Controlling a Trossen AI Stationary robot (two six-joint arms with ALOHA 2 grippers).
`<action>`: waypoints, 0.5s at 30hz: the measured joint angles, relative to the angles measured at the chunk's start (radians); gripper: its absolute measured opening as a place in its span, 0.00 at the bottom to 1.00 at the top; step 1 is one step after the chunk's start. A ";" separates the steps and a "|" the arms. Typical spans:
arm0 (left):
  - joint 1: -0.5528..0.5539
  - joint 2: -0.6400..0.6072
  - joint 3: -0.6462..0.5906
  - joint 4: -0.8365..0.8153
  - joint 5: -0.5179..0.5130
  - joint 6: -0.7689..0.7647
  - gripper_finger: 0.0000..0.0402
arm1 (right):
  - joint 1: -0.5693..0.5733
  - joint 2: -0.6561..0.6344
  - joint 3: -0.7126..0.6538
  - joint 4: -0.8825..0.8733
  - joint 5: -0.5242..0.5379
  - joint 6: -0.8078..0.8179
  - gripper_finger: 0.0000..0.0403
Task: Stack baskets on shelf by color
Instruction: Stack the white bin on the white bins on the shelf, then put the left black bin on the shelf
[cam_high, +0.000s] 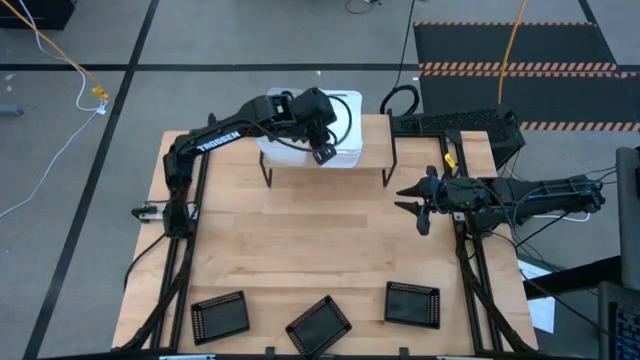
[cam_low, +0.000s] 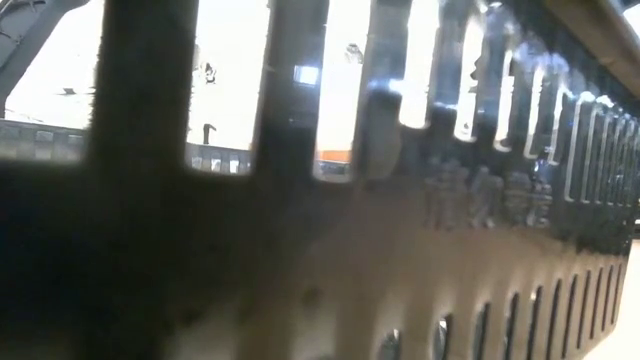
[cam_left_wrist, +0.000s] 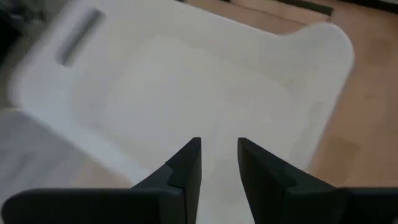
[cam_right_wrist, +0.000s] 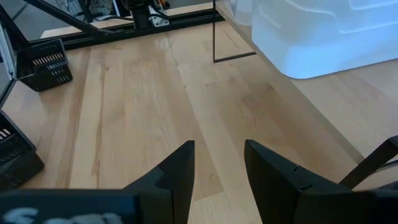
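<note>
High view: left end effector (cam_high: 322, 152) sits over the white basket (cam_high: 345, 152) on the shelf (cam_high: 375, 135), at the shelf's left half. 3 black mesh baskets (cam_high: 219, 317) (cam_high: 318, 324) (cam_high: 412, 304) lie on the bench (cam_high: 300, 240) well apart from the shelf, along the opposite edge. Right end effector (cam_high: 418, 207) waits just beside the shelf's right leg, holding nothing.

Low view: blocked by a black mesh basket wall (cam_low: 420, 200) right against the lens.

Left wrist view: fingers (cam_left_wrist: 186, 171) a narrow gap apart, poised over the white basket's (cam_left_wrist: 186, 81) interior; can't tell if they pinch a wall.

Right wrist view: fingers (cam_right_wrist: 180, 174) part open, empty, above bare bench; white basket (cam_right_wrist: 323, 37) on the shelf ahead.

Handling, my read: baskets look light, thin, stiff plastic, smooth and slippery. Pinch a side wall at the rim; mesh ones should grip better.
</note>
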 joint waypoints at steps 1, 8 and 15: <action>0.001 -0.009 0.000 0.007 -0.017 0.019 0.26 | 0.000 0.000 0.000 0.000 0.000 0.000 0.33; -0.020 -0.131 0.001 -0.006 -0.057 0.106 0.26 | 0.000 -0.001 -0.084 0.070 0.000 0.003 0.33; -0.162 -0.240 -0.115 -0.109 -0.111 0.026 0.26 | 0.000 0.001 -0.189 0.197 -0.064 0.007 0.33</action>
